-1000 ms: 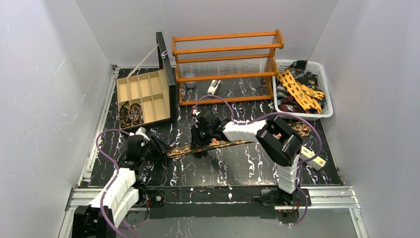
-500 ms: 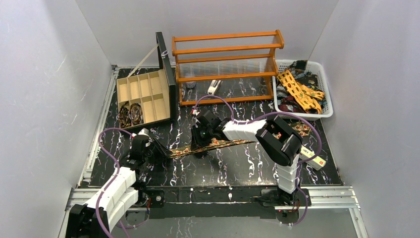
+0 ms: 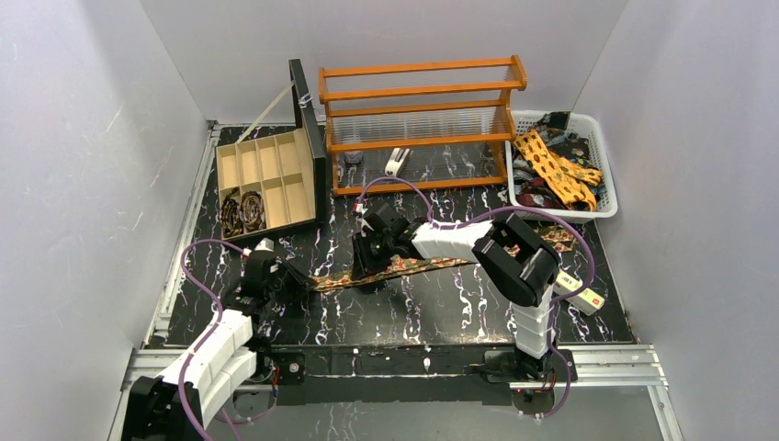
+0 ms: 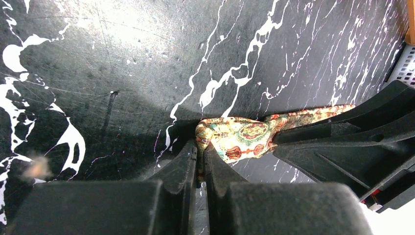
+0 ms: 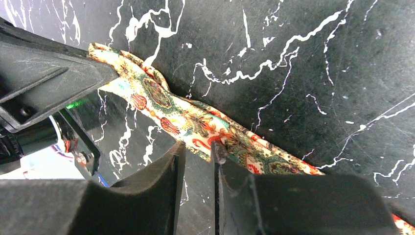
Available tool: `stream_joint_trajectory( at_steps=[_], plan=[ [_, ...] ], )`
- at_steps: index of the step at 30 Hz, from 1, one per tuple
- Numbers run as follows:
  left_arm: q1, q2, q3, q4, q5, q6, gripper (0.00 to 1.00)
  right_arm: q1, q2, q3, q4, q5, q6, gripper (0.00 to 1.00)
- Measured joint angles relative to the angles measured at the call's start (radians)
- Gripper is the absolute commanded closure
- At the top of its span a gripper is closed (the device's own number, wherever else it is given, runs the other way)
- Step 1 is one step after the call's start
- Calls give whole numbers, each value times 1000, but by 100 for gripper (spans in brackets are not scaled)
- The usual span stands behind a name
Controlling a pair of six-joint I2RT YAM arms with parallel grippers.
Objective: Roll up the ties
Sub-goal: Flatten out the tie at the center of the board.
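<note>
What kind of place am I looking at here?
Most likely a robot test booth in a lab: plain white walls enclose a black marbled table, a left arm and right arm are bolted at its near edge, and a basket of neckties sits at the far right.

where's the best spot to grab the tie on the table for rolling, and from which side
Take the tie at its folded left tip, coming in from that end with the jaws either side of the fold. There it is doubled and bunched off the table; the rest lies flat. The left gripper is shut there.
</note>
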Motion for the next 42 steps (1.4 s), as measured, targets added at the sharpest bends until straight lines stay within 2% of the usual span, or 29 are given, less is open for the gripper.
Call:
stream_joint_trajectory(
  at_steps=[5,8,15,20,27,42],
  plan=[
    [0,-4,13,-48,-18,10,100,0,0,15,-24,-8,-3,61],
    [0,-19,54,-111,-54,32,100,0,-3,30,-39,-5,-5,63],
    [0,-37,126,-172,-117,71,100,7,-14,61,-16,-35,25,90],
    [0,-32,126,-202,-129,86,100,27,-3,81,56,-64,101,99],
    [0,-32,126,-216,-132,97,100,60,115,132,146,-71,200,99],
    [0,-14,152,-216,-116,132,100,87,175,187,40,-4,215,99]
  ],
)
